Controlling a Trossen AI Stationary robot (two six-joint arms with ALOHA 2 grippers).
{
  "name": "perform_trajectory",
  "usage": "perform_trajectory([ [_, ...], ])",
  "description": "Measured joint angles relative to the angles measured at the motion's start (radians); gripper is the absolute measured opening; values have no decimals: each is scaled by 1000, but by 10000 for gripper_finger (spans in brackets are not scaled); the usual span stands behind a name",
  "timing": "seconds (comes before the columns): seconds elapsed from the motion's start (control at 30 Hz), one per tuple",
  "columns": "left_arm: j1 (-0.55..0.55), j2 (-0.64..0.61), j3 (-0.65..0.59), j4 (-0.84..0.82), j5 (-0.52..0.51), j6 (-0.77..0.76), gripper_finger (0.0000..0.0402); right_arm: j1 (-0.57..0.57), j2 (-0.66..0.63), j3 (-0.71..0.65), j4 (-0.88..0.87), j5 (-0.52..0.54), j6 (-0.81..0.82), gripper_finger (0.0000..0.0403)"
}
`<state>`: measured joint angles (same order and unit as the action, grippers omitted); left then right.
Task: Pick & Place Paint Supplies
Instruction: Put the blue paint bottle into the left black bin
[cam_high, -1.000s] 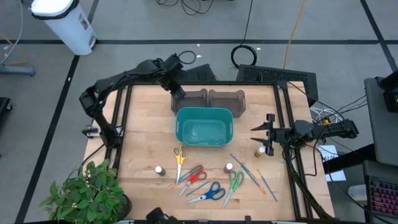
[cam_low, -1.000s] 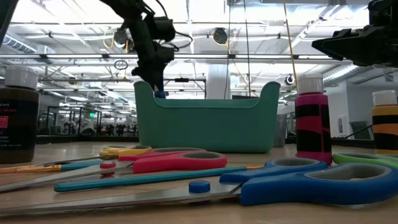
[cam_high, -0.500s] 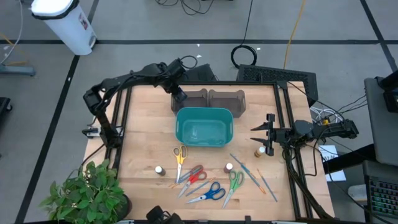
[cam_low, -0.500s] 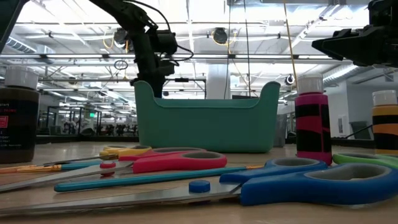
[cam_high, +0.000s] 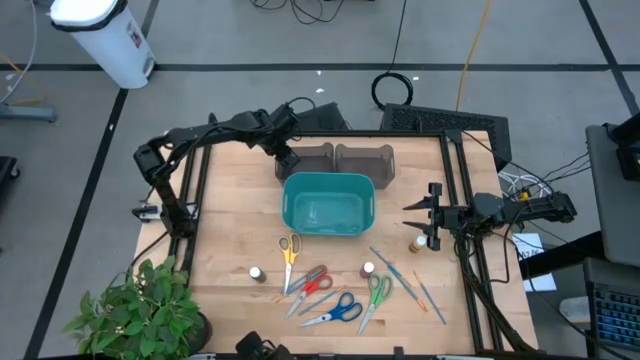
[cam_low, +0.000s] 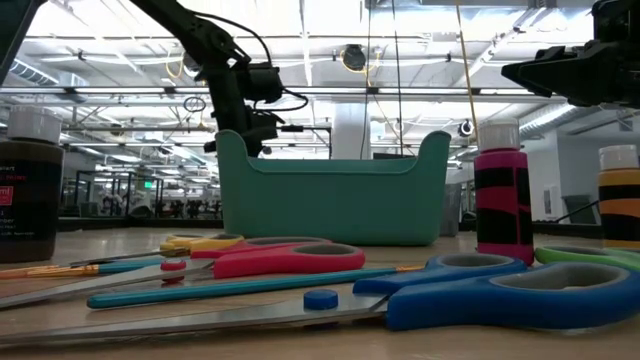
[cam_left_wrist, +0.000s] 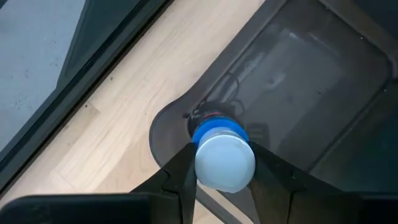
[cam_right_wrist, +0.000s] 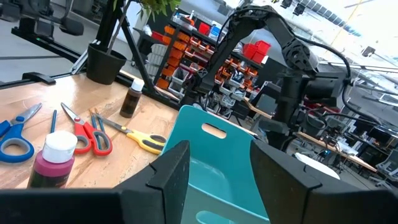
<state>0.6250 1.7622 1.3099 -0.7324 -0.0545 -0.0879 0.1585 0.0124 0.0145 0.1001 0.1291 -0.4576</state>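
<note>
My left gripper (cam_high: 287, 158) is at the table's far side, shut on a small paint bottle (cam_left_wrist: 222, 152) with a white cap and a blue collar. It holds the bottle over the left of two dark grey bins (cam_high: 310, 160). In the low view the gripper (cam_low: 250, 130) stands behind the teal bin's rim, which hides the bottle. My right gripper (cam_high: 412, 208) waits open at the table's right edge, holding nothing. Three more bottles (cam_high: 257, 273) (cam_high: 368, 270) (cam_high: 418, 243) stand upright on the table. Thin brushes (cam_high: 400, 275) lie flat near the front. My left gripper pinches the bottle between its two fingers (cam_left_wrist: 181, 177) at the white cap's sides (cam_left_wrist: 202, 168). The fingers come steeply from above, pointing down. The bottle hangs cap up, with its lower end by the dark bin's far-left rim. Whether it touches the bin, I cannot tell.
A teal bin (cam_high: 328, 203) stands mid-table, just in front of the dark bins (cam_high: 365, 160). Several scissors (cam_high: 290, 252) (cam_high: 335, 310) (cam_high: 378, 292) lie among the brushes near the front edge. A potted plant (cam_high: 135, 310) stands at the front left corner.
My left gripper has gone down with the bottle over the left dark bin. It has stayed shut on the bottle.
</note>
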Motion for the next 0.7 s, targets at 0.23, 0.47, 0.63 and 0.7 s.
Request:
perform_trajectory([
  [0.23, 0, 0, -6, 3, 0, 9, 145, 0, 0, 0, 0, 0, 0, 160],
  [0.47, 0, -3, -6, 2, 1, 14, 228, 0, 0, 0, 0, 0, 0, 160],
  [0.63, 0, -43, -6, 1, 1, 14, 252, 0, 0, 0, 0, 0, 0, 160],
  [0.7, 0, -73, -6, 1, 2, 14, 257, 0, 0, 0, 0, 0, 0, 160],
])
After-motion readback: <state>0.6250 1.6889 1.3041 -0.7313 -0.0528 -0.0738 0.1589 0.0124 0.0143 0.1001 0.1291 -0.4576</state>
